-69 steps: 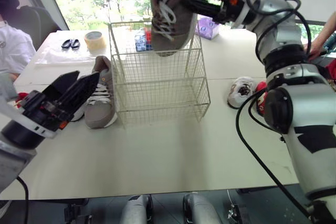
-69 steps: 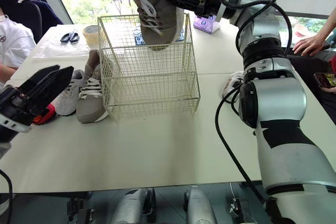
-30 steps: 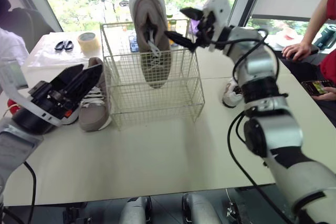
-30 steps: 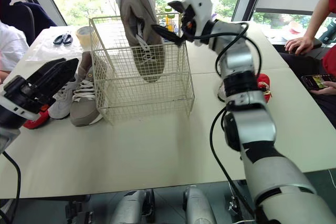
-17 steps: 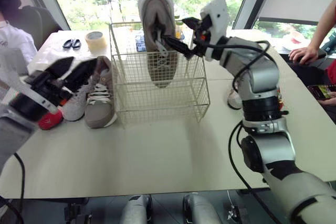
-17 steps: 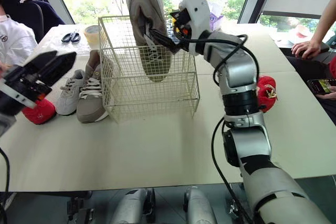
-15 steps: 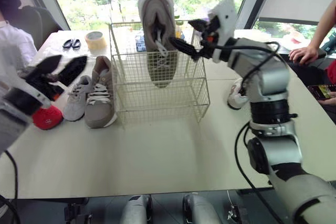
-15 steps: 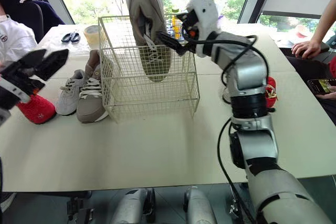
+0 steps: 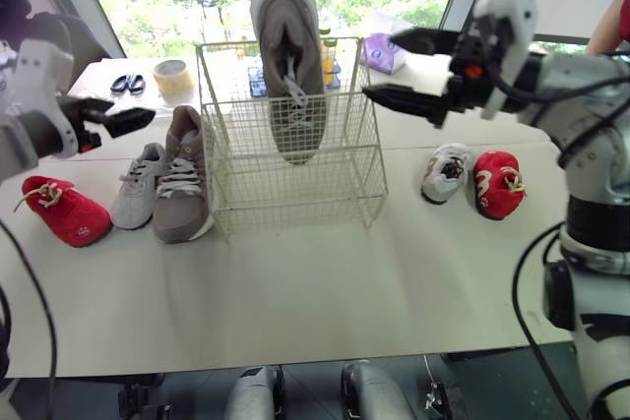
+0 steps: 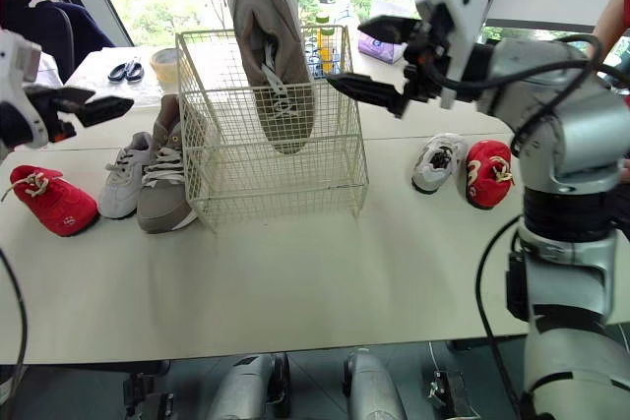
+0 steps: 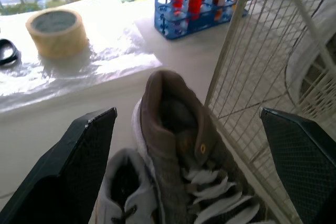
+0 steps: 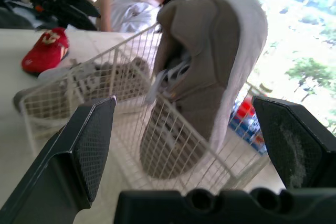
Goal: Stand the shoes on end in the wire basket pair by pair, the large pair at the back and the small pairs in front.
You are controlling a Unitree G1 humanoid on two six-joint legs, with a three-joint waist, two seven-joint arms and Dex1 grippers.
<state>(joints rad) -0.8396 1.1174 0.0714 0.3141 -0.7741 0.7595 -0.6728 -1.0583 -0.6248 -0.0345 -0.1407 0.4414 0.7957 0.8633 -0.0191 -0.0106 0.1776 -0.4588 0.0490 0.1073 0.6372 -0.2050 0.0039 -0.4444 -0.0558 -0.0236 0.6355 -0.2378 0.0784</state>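
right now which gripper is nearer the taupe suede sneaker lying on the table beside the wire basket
Left. The left gripper hovers open near the heel of the taupe suede sneaker; the right gripper is open on the far side of the white wire basket.

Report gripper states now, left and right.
Left gripper: open, holding nothing.
Right gripper: open, holding nothing.

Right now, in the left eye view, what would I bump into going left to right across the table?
On the table: red shoe, pale grey sneaker, big brown shoe lying flat, wire basket with the other big shoe standing in it, small white shoe, second red shoe.
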